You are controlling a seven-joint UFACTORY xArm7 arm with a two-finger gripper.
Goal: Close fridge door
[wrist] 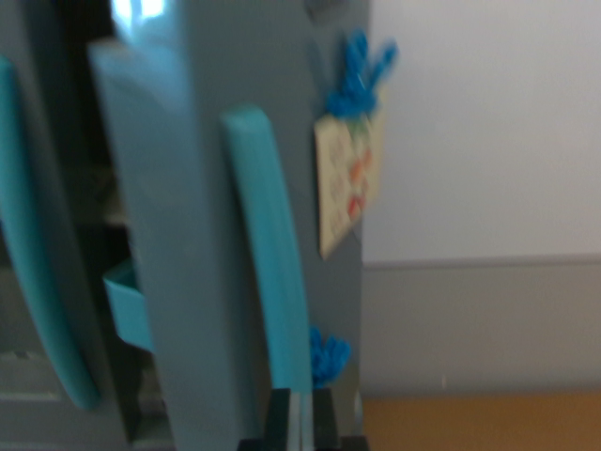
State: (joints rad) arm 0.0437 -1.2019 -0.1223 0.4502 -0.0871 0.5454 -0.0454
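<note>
A grey toy fridge fills the wrist view's left and middle. Its door [188, 235] stands ajar, with the thick edge turned toward the camera. A curved teal handle [272, 272] runs down the door's front. Behind the door a dark gap shows the inside and a teal shelf [127, 310]. My gripper [300, 425] is at the bottom edge, just under the handle's lower end. Its two black fingers [278, 421] stand close together with only a thin pale strip between them. The picture is blurred.
A second grey door with its own teal handle [38, 282] is at the far left. A cream card [349, 178] under a blue ornament [360, 75] hangs on the fridge, with another blue ornament [329, 355] lower down. At right are a white wall [488, 132], a grey band [479, 324] and an orange surface [479, 423].
</note>
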